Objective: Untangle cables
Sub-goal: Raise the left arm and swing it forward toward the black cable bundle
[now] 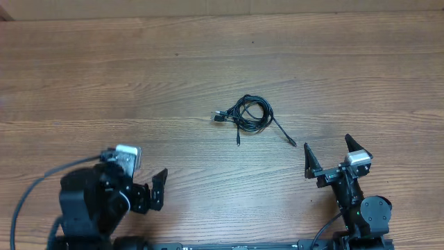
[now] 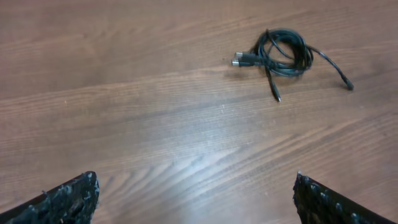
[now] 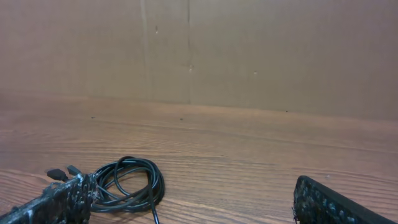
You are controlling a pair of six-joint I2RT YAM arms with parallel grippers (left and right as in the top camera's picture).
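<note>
Cables (image 1: 251, 114) lie in one small tangled coil out on the bare wooden table (image 1: 104, 69), touched by neither arm. Two silver-tipped plugs (image 1: 218, 117) jut from the coil's left edge. Two loose tails run off its near side toward the robot, the longer tail (image 1: 284, 132) slanting away to the right. The right gripper (image 1: 328, 156) sits near the coil, toward the robot and to the right, just short of that longer tail's plug, with its jaws spread wide and nothing between them. The left gripper (image 2: 196, 196) hangs well apart from the coil, toward the robot and to the left, also spread wide and empty. Judged step: the approach, with no strand gripped and untangling not yet begun. The next move probably calls for one gripper to drop low enough to pinch a thin cord lying flat on the wood, most easily the long tail on the right. The other would then pin or hold the coil so that a pull draws the strand free rather than dragging the whole bundle.
</note>
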